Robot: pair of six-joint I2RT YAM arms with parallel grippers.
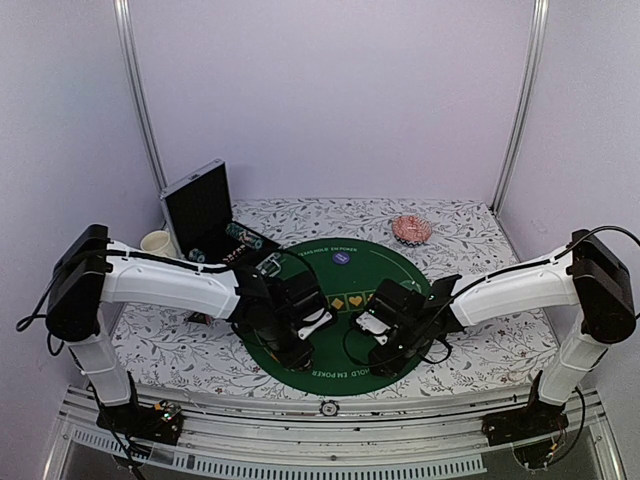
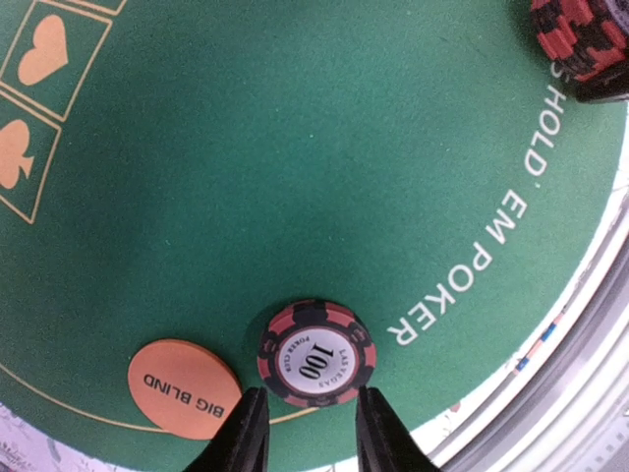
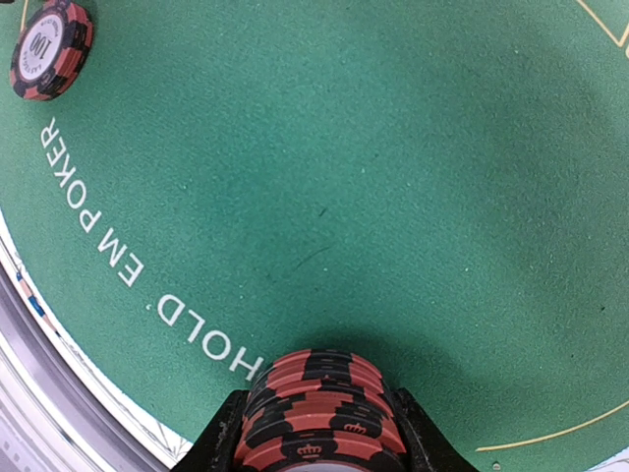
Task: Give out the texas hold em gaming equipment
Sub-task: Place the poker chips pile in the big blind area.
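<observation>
- The red-and-black striped poker chip marked 100 (image 2: 316, 354) lies flat, face up, on the round green felt mat (image 2: 295, 177). Being round, it has no long axis, and its numeral reads sideways in the left wrist view.
- The left gripper (image 2: 313, 418) has its fingers apart at the chip's near edge, not clamped on it.
- The orange round disc printed BIG BLIND (image 2: 185, 386) lies flat just beside that chip, a sliver of felt between them.
- The right gripper (image 3: 319, 438) is clamped on a stack of red-and-black striped poker chips (image 3: 319, 403). The stack's axis runs along the fingers (whether its base touches the felt I cannot tell).
- Both sit by the mat's near lettered rim, with the white floral tablecloth (image 1: 170, 350) beyond it. Bare felt spreads toward the mat's centre.
</observation>
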